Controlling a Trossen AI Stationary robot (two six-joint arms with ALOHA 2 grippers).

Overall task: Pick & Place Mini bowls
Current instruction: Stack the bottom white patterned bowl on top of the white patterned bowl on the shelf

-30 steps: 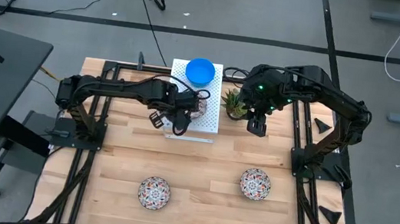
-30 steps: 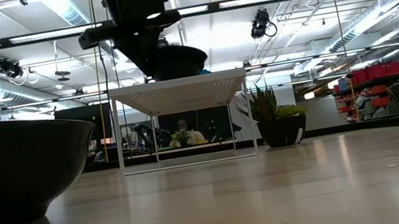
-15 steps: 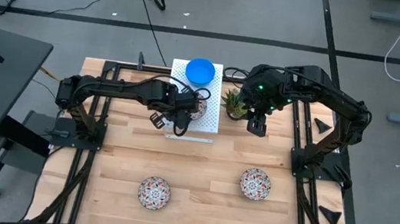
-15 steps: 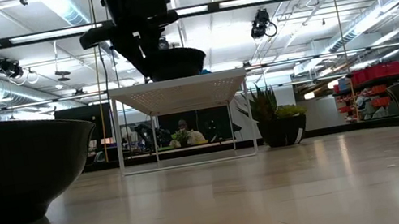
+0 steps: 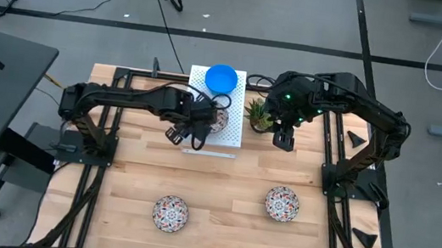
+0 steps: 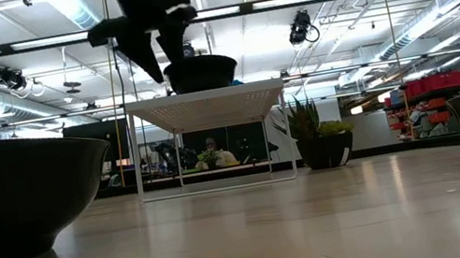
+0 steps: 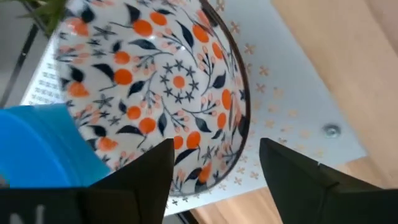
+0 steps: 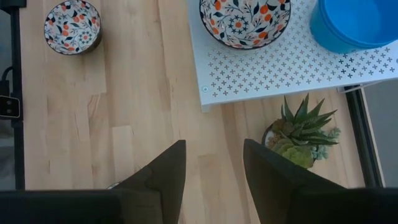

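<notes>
A white perforated box (image 5: pixel 224 133) stands at the table's far middle. On its top sit a plain blue mini bowl (image 5: pixel 221 78) and a red-and-blue patterned mini bowl (image 5: pixel 219 119), each on its base. My left gripper (image 7: pixel 214 180) is open at the patterned bowl's (image 7: pixel 155 93) rim on the side toward the table's left. One finger stands over the inside and one outside the rim, apart from it. My right gripper (image 5: pixel 283 139) hangs open and empty above the table, right of the box. Two more patterned bowls (image 5: pixel 170 212) (image 5: pixel 281 204) rest on the table nearer the front.
A small potted plant (image 5: pixel 258 116) stands on the table between the box and my right gripper. Bare wood lies in front of the box, between the two bowls near the front. The table's black frame rails (image 5: pixel 93 184) run along both sides.
My left gripper has opened and let go of the patterned bowl's rim, rolling its wrist a little while staying in place. The bowl now sits level on the box's top. My right arm has kept still.
</notes>
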